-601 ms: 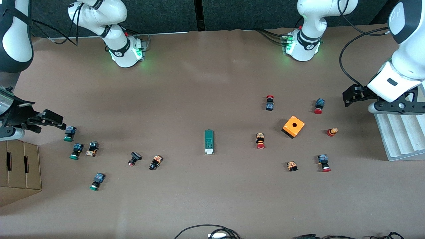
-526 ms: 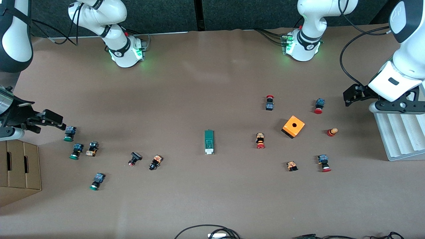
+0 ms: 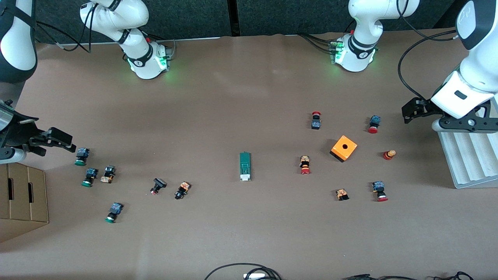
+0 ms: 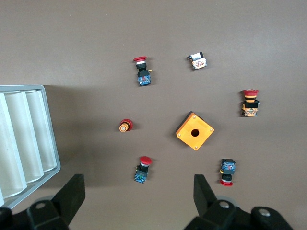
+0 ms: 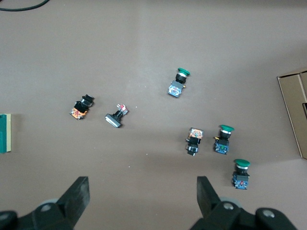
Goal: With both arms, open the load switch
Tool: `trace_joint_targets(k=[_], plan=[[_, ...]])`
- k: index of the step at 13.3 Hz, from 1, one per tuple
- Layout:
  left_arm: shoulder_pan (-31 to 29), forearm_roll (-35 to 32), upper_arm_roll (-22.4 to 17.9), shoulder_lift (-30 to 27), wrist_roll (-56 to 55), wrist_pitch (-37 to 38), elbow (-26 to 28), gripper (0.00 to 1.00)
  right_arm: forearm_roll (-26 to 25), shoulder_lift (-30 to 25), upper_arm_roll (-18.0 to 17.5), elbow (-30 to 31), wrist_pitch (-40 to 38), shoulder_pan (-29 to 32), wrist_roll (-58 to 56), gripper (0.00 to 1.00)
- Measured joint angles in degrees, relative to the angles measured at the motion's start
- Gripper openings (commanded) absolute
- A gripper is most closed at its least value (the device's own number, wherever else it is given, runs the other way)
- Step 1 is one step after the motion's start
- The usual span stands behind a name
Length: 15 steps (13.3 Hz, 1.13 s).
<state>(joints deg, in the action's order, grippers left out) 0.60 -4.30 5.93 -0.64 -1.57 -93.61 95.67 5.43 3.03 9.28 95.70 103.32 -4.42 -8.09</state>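
Front view, writing: none can be read on any part.
Front view, load switch (image 3: 245, 166): lies flat near the middle of the brown surface (image 3: 241, 97), white end toward the front camera, bare surface all around it.
Front view, edges: cardboard box (image 3: 21, 198) at the right arm's end; white ridged tray (image 3: 469, 159) at the left arm's end.
Front view, left gripper (image 3: 408, 112): released, holding nothing, over bare surface beside the tray, well apart from the switch.
Front view, right gripper (image 3: 64, 142): released, holding nothing, above a green button (image 3: 81, 156) near the box.
Left wrist view, below: orange cube (image 4: 194, 131) with a round hole, red buttons scattered around it, tray corner (image 4: 26, 143) beside them.
Left wrist view, fingers (image 4: 72, 194): spread wide, nothing between them.
Right wrist view, below: green end of the switch (image 5: 4, 133) at the frame's edge, green buttons near the box edge (image 5: 293, 112).
Right wrist view, fingers (image 5: 79, 194): spread wide, touching nothing.
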Motion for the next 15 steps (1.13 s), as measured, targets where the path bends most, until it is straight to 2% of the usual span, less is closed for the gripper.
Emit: trace_joint_targets(k=[3, 6, 12, 15], plan=[[0.0, 0.0, 0.2, 0.0, -0.1, 0.3, 0.0, 1.00, 0.0, 0.0, 0.0, 0.0, -0.2, 0.0, 0.0, 1.00], [0.1, 0.0, 2.2, 0.0, -2.2, 1.4, 0.0, 1.00, 0.0, 0.0, 0.1, 0.0, -0.2, 0.0, 0.0, 1.00], [0.5, 2.5, 11.2, 0.0, -18.0, 1.3, -0.1, 1.00, 0.0, 0.1, 0.3, 0.0, -0.2, 0.2, 0.2, 1.00], [0.6, 4.0, 16.5, 0.8, -27.0, -3.2, 0.0, 1.00, 0.0, 0.5, 0.1, 0.1, -0.2, 0.1, 1.7, 1.00]])
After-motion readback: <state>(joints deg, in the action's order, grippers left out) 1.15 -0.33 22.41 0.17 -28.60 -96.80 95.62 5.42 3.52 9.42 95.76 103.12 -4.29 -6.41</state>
